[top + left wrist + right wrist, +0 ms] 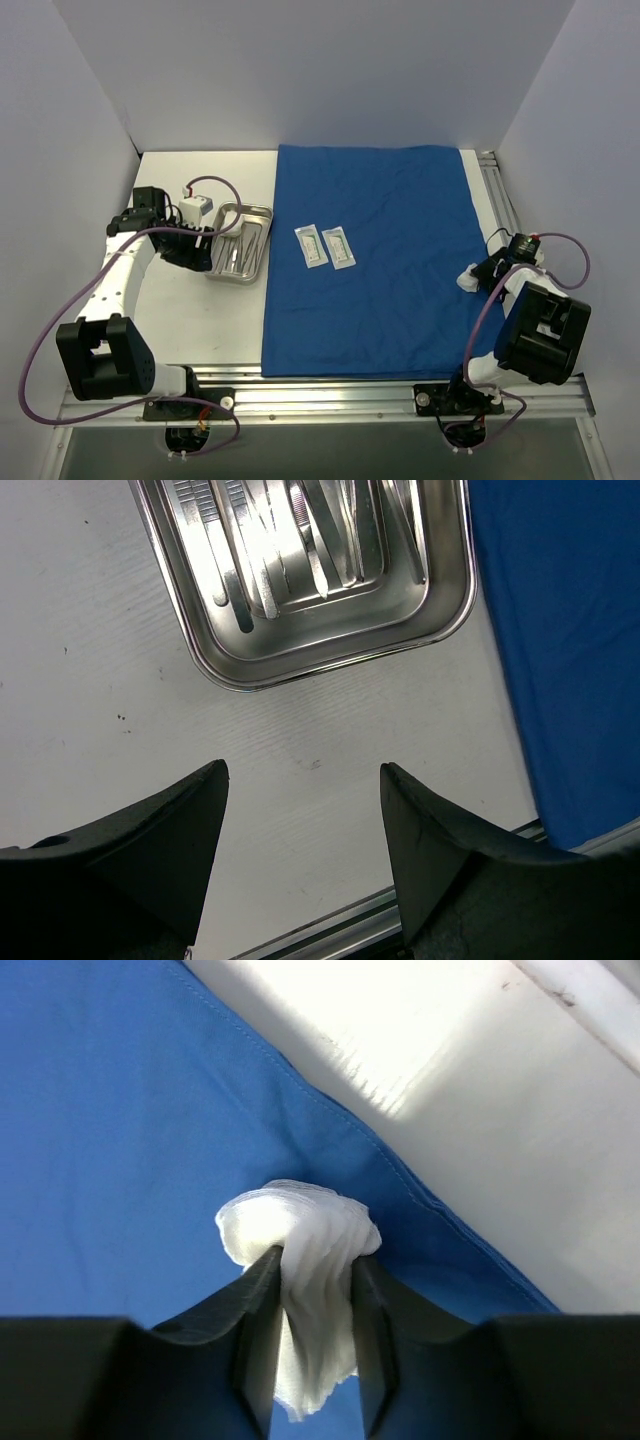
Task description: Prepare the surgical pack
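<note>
Fingers of right arm (pixel 255 1330) low, around gauze wad (pixel 300 1225) over drape (pixel 120 1140) edge

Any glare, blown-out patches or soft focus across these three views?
Left wrist: glare on the steel tray washes out parts of the instruments; the left fingers are dark and blurred. Right wrist: the white table is blown out beside the drape; gauze wad sharp. Top external: even, soft light.

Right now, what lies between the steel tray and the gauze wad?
Two white sachets, side by side on the blue drape; from steel tray to gauze wad nothing else lies there. The top external view shows this.
</note>
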Robot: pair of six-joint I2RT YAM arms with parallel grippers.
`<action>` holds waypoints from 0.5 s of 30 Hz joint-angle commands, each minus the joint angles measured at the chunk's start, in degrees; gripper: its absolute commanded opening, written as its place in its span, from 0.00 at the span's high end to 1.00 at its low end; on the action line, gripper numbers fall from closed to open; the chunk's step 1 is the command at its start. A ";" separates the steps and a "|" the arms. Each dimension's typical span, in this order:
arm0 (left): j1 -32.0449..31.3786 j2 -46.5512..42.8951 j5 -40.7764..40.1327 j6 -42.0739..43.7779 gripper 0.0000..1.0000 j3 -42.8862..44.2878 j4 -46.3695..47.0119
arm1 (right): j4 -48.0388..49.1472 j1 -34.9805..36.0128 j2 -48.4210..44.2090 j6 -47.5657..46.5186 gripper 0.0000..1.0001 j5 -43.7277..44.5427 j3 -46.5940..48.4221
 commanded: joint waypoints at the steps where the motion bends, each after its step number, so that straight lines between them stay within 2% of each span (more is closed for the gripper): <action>1: -0.14 0.65 0.56 -0.53 0.29 1.99 1.47 | -1.64 0.12 -0.01 0.33 0.75 -1.27 -3.40; 11: -0.14 0.39 0.38 -0.53 0.29 1.90 1.47 | -7.96 0.12 -7.40 -2.14 0.99 -1.80 -0.06; 15: -0.14 0.21 0.12 -0.62 0.29 1.99 1.47 | -10.43 0.29 -10.57 -2.23 1.00 -2.50 2.05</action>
